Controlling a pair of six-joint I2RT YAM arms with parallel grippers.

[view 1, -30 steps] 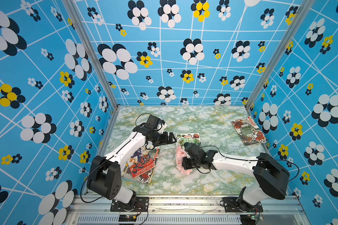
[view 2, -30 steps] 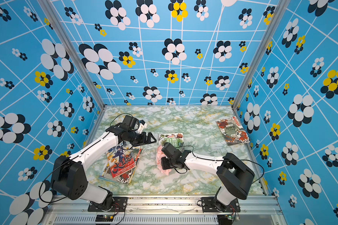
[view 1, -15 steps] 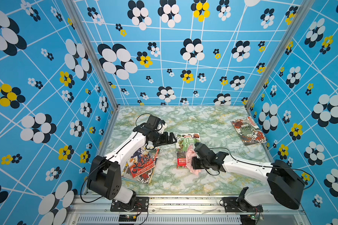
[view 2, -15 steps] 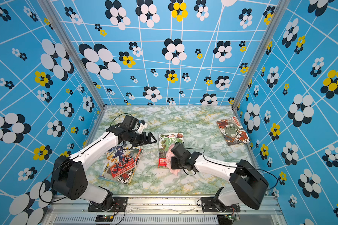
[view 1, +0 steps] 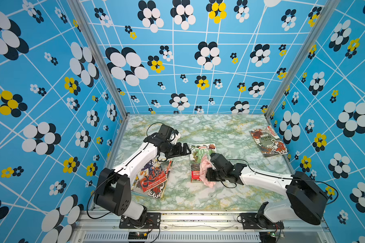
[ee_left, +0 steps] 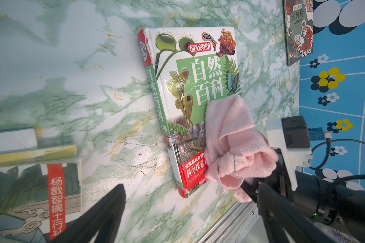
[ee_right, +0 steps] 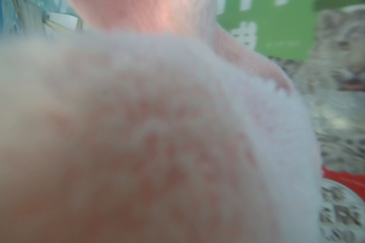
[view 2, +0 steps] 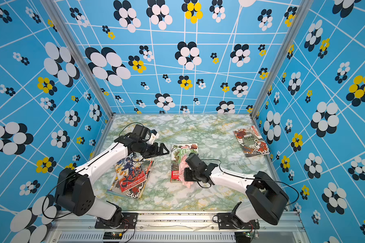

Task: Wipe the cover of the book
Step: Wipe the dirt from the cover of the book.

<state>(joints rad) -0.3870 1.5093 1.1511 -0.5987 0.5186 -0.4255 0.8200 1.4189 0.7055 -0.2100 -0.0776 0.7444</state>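
My right claw (view 2: 186,174) holds the pink cloth (view 2: 187,183) on the green book (view 2: 178,154).
The claw is closed on the bunched cloth, which lies under and ahead of it across the cover. One end trails off the book's near edge onto the desk (view 2: 198,195). My left claw (view 2: 164,149) hangs wide open, the book's far corner just past its tips. A stack of comics (view 2: 133,176) lies behind that claw, under its arm.

One cloth (view 1: 204,169), at least four books (view 1: 198,156)
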